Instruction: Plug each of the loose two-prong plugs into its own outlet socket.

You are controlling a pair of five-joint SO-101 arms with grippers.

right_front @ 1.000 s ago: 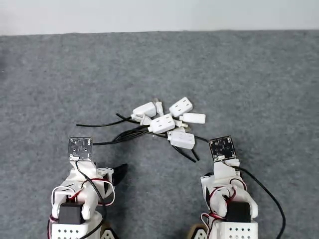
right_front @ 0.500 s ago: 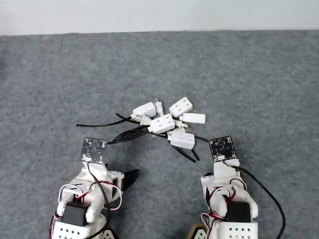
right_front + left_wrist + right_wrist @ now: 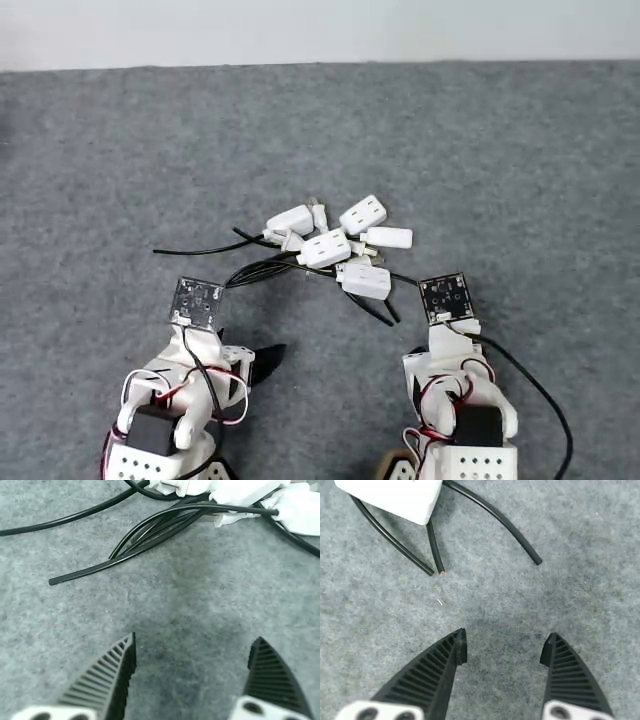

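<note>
Light, hard, slick white plugs point(image 3: 388, 237) and sockets point(image 3: 363, 214) heaped at the middle of the desk point(image 3: 500, 150) among springy black cords point(image 3: 80, 572), probably best pinched across the flat sides, left hand point(image 3: 195, 640) spread wide and right hand point(image 3: 507, 635) part open, both empty nearby.

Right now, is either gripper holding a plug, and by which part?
Nothing is held. The left gripper and right gripper are open above the mat, short of the plugs.

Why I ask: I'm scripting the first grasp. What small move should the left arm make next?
Probably ease the left gripper forward toward the black cables: its jaws stand open over grey mat, holding nothing, short of the white plugs.
</note>
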